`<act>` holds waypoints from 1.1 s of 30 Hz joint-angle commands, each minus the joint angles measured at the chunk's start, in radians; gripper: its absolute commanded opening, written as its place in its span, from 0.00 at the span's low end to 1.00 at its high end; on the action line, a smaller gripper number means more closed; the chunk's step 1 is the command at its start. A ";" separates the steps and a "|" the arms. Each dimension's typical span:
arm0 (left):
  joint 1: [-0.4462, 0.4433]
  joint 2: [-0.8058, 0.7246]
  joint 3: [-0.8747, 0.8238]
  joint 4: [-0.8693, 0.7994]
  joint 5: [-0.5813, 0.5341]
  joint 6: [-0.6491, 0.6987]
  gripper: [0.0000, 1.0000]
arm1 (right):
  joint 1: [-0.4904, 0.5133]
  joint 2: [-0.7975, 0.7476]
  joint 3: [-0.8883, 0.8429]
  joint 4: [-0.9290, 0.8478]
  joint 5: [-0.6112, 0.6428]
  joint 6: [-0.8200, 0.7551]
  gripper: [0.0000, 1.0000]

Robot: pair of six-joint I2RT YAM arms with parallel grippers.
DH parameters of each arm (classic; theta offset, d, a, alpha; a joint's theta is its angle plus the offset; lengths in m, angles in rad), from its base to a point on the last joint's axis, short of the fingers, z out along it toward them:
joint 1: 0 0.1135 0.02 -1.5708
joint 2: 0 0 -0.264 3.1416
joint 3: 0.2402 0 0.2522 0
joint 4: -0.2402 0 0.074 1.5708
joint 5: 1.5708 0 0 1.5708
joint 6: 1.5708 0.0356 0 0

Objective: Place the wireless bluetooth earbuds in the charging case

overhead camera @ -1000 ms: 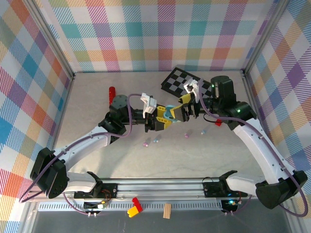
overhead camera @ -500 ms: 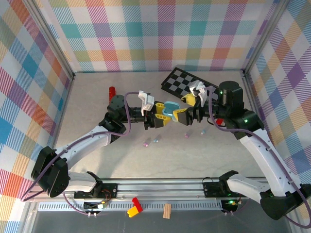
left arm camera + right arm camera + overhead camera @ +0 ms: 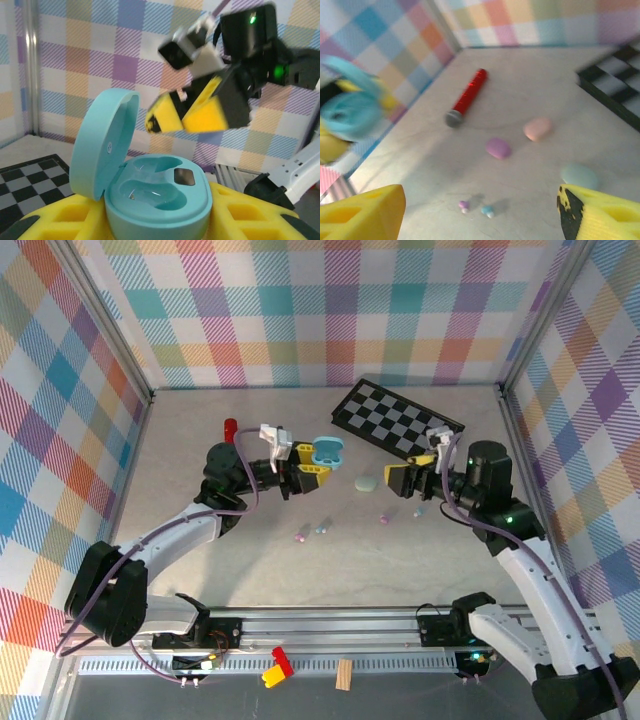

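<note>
Left wrist, left hand [image 3: 157,223] gripping open case [image 3: 150,192]

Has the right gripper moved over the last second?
Yes. The right gripper has pulled back rightward, from the left half of the checkerboard to below its right corner, away from the teal charging case.

A: Charging case [image 3: 157,197], state?
B: Teal, pebble-shaped. Lid hinged open, standing upright. Both wells empty. Held clear of counter [image 3: 200,540].
A: Earbuds?
B: Loose on counter. Purple earbud [image 3: 299,536] beside blue earbud [image 3: 322,529]; pink earbud [image 3: 382,519] and pale earbud [image 3: 418,510] further right.
</note>
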 commanded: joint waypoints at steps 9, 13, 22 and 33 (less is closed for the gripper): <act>0.034 -0.017 -0.006 0.146 0.045 -0.058 0.42 | -0.357 0.189 -0.282 0.140 -0.094 0.344 0.73; 0.035 -0.007 -0.010 0.183 0.048 -0.086 0.42 | -0.372 0.328 -0.281 0.146 -0.029 0.247 0.73; 0.035 -0.004 -0.013 0.220 0.051 -0.114 0.42 | -0.374 0.554 -0.278 0.259 -0.115 0.226 0.70; 0.035 -0.012 -0.010 0.202 0.053 -0.106 0.42 | -0.374 0.681 -0.229 0.275 -0.175 0.210 0.68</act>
